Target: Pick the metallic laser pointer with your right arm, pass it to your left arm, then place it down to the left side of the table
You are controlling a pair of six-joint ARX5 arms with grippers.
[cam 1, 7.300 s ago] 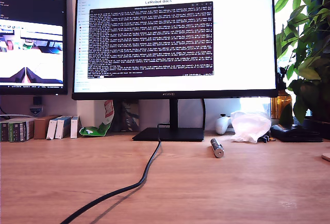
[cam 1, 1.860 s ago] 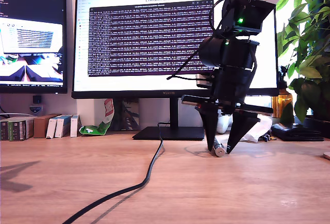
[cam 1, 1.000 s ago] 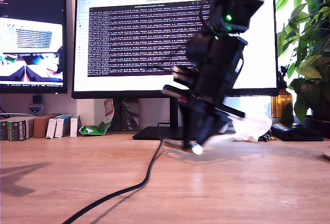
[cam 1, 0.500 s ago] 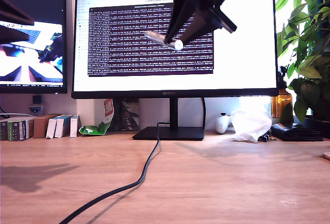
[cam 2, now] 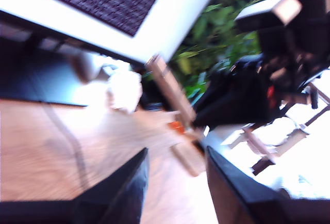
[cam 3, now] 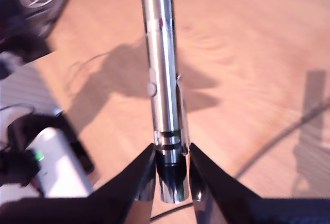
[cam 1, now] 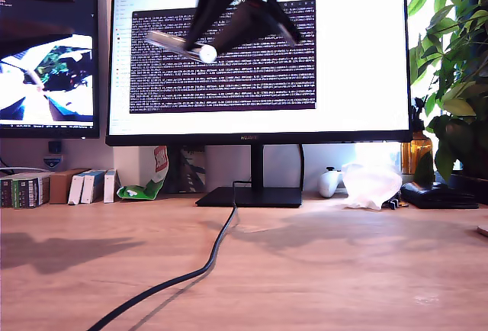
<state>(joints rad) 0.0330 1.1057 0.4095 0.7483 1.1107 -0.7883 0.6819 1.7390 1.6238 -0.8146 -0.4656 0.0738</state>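
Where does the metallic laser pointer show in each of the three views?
Exterior view: the metallic laser pointer is aloft before the monitor, held by my second gripper.
First wrist view: not in it.
Second wrist view: centre, dark end clamped in the tool.
Shared landmark: the black cable on the table.

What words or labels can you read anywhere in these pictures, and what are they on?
"LeRobot docs": heading on the big monitor, half hidden by my second hand.
"HUAWEI": seemingly on that monitor's lower bezel, barely legible.
Terminal lines on both screens: too small to read.
Small boxes on the table: print unreadable.
The metallic laser pointer: no readable marking.
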